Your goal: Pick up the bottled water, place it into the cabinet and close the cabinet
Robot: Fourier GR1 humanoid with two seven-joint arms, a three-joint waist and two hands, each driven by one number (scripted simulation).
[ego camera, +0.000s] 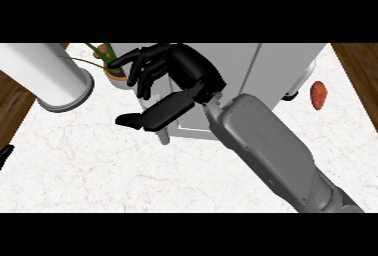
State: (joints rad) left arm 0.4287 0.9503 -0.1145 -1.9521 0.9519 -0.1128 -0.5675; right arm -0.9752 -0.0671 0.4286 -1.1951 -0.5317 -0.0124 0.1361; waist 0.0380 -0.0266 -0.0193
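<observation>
Your right hand's fingers [144,67] are bent, curving left and down, with nothing between them; the thumb [151,116] sticks out low to the left, also clear of any object. So the right hand [181,70] is released, holding nothing. It hangs in front of the grey cabinet [284,62], over the cabinet's left part, and you can't tell whether the palm touches it. The grey forearm [273,150] runs down-right from the wrist to the lower edge of the view, crossing the white marble counter [111,175].

Bottled water: you don't see it in this view; it may be hidden behind the hand or cabinet, can't tell.

Left of the fingers sits a small potted plant [111,62], just beside the fingertips. Further left stands a large white cylinder [48,75] with a grey base ring. Right of the cabinet a reddish oval object [319,95] lies on the counter. At the far left edge a dark sliver [4,152] shows, likely your left hand; fingers can't be read.
</observation>
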